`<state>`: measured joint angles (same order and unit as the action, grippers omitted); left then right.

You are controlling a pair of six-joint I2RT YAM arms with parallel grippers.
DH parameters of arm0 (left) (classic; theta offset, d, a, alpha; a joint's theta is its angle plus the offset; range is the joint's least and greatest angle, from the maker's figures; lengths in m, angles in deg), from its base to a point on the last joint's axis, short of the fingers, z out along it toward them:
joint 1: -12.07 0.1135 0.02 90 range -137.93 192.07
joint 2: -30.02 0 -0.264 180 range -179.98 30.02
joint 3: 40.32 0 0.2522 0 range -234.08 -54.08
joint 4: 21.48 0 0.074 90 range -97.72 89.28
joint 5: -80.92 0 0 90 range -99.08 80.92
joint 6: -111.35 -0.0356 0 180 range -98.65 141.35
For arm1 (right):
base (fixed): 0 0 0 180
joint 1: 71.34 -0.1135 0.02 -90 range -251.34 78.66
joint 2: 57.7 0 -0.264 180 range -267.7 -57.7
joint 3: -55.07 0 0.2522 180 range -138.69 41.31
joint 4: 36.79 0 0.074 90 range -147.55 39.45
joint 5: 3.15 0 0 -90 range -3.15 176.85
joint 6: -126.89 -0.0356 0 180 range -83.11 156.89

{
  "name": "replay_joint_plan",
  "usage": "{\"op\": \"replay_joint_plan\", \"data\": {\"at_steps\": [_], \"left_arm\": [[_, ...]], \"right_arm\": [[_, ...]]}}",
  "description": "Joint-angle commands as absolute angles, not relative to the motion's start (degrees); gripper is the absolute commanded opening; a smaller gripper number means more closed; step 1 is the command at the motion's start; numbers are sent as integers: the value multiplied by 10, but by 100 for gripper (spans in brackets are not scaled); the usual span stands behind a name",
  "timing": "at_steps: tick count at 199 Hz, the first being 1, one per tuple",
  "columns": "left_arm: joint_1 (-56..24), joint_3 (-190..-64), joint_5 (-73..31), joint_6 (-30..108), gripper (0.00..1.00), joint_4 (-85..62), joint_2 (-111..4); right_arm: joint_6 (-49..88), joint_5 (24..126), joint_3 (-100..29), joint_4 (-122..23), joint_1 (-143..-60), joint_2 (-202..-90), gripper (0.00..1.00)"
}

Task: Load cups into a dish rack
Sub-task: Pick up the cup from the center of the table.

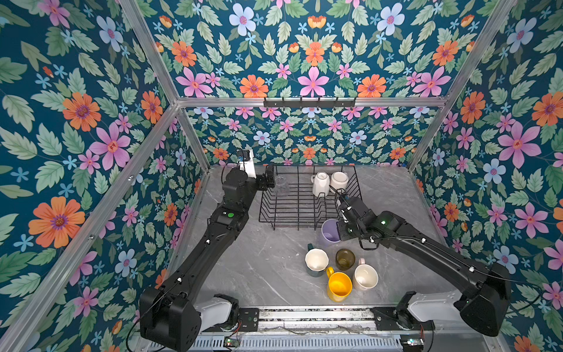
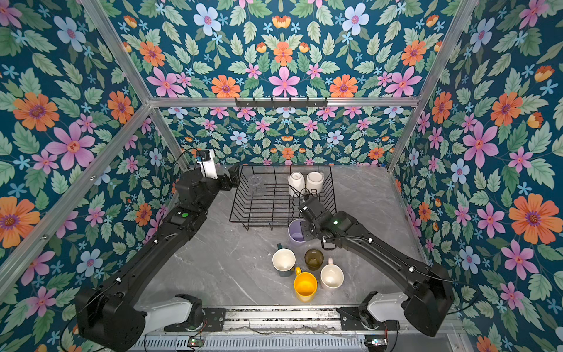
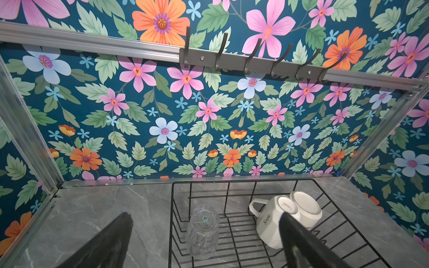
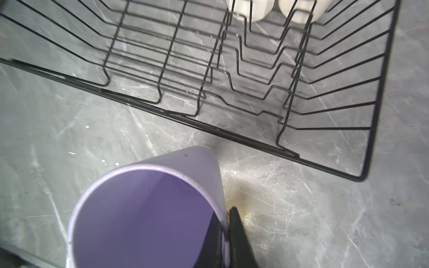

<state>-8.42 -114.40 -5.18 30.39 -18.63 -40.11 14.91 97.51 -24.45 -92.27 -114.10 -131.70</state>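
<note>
Lilac tumbler (image 4: 148,213) pinched by its wall in our right gripper (image 4: 225,224), dish rack (image 4: 255,144) just ahead of it; we see left gripper (image 3: 205,217) spread wide, clear glass (image 3: 203,234) just ahead, inside rack

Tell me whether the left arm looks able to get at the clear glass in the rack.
Probably yes. The left gripper hangs open at the corner of the dish rack, right beside the upturned clear glass, with no other cup between them.

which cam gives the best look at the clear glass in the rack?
Left wrist: the clear glass sits close and large, base up inside the dish rack. Both top views show the glass only small and faint, near the rack's far corner. Right wrist view misses it.
</note>
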Motion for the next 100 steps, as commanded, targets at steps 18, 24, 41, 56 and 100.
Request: {"op": "replay_joint_plan", "data": {"at_steps": [18, 24, 41, 56, 100], "left_arm": [[-83, -1131, -53, 313, 100, -231, -389], [-83, -1127, -59, 313, 100, -239, -386], [-82, -1116, -90, 312, 100, -264, -377], [-81, -1107, -119, 311, 100, -285, -370], [-82, -1101, -270, 309, 100, -320, -373]], "right_arm": [[141, 942, -229, -914, -1110, -1250, 0], [137, 920, -215, -903, -1091, -1234, 0], [118, 837, -173, -862, -1024, -1188, 0], [101, 786, -149, -834, -984, -1150, 0], [41, 655, -104, -744, -904, -1106, 0]]}}
